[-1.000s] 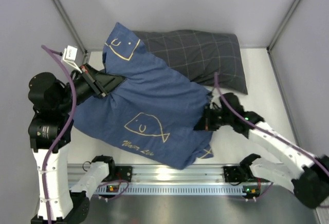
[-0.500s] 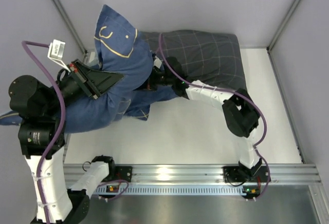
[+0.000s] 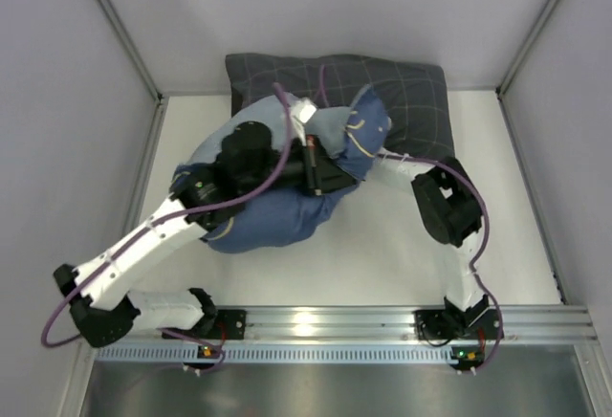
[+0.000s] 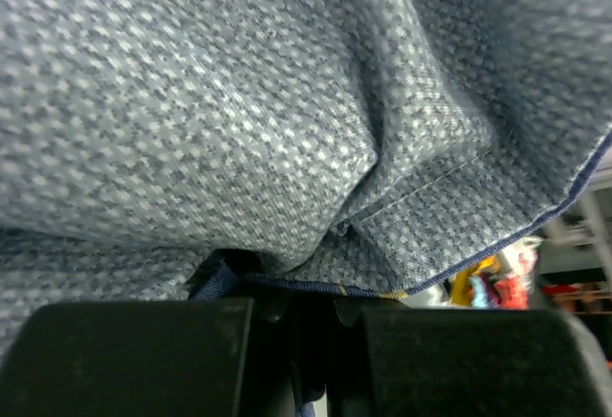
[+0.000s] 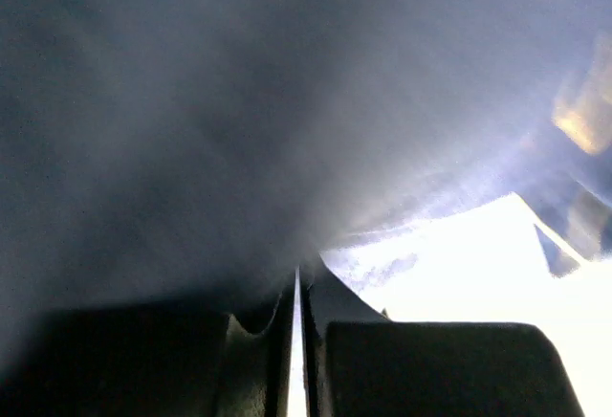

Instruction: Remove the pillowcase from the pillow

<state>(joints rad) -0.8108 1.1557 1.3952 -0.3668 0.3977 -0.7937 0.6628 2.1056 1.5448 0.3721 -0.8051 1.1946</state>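
So, left side first. The left arm [image 3: 143,245] is reaching diagonally up over the heap, and the left gripper [image 4: 302,319] is clamped right down with a blue hem of the pillowcase [image 3: 273,221] pinched in the slot. That wrist view is filled with the paler blue-grey inner weave.

The pillowcase is a bunched-up mound mid-table. The dark blue bulk sits near-left and a dark blue flap [image 3: 349,130] is turned up at the far-right end, lapping onto the dark grey checked pillow [image 3: 402,87] at the back. Its long axis runs roughly near-left to far-right, same line as the left forearm.

Can't see the white pillow in any view. It might be inside the mound, honestly can't tell.

The right gripper [image 5: 298,288] comes in from the right, tucked under the middle of the mound, so the top camera doesn't show it. Its wrist view is mostly blur, with the jaws closed to a sliver and cloth running right into the tips. My guess is it's nipping a fold.

What matters most, imo: the left gripper is at the far-right end with the right one under the middle of the mound, and nearly all the cloth lies near-left of the left one. Any pull has to separate them along that diagonal.
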